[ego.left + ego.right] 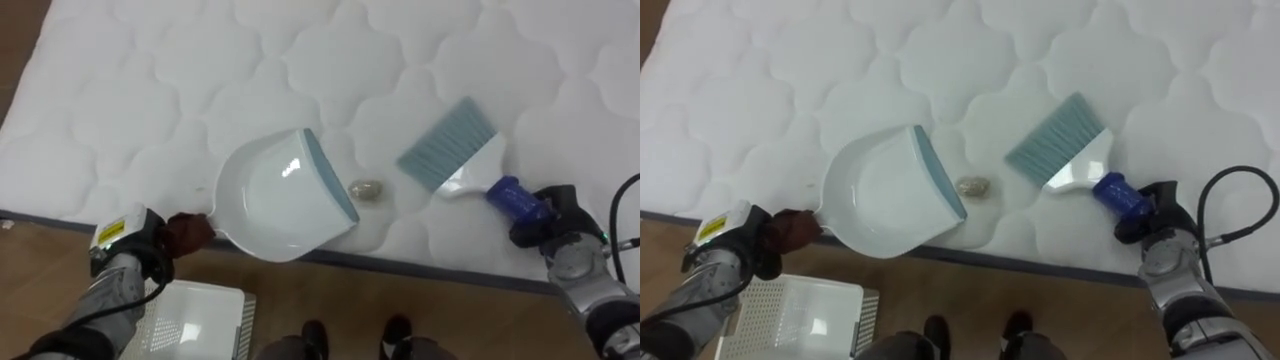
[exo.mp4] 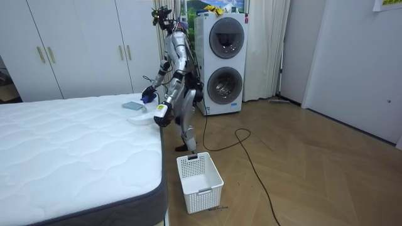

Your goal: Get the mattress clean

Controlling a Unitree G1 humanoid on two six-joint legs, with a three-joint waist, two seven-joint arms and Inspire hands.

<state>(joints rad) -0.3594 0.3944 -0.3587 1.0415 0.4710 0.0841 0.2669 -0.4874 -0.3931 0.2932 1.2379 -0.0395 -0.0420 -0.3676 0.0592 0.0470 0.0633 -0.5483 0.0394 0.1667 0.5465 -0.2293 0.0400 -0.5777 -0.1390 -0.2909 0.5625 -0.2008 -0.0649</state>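
Observation:
A white dustpan [image 1: 280,195] with a blue-grey lip lies on the quilted white mattress [image 1: 150,90] near its edge. My left hand [image 1: 150,240] is shut on the dustpan's dark handle at the lower left. A small grey-tan pebble-like bit of litter [image 1: 366,189] sits just off the dustpan's lip. To its right lies a hand brush [image 1: 455,150] with blue-grey bristles and a blue handle, and my right hand [image 1: 545,215] is shut on that handle. In the room view I stand bent at the bed's side [image 2: 169,94].
A white slatted basket [image 1: 195,320] stands on the wooden floor below the dustpan, also seen in the room view [image 2: 199,181]. The mattress's dark edge [image 1: 420,268] runs across the lower part. Stacked washing machines [image 2: 221,63] and wardrobes stand behind.

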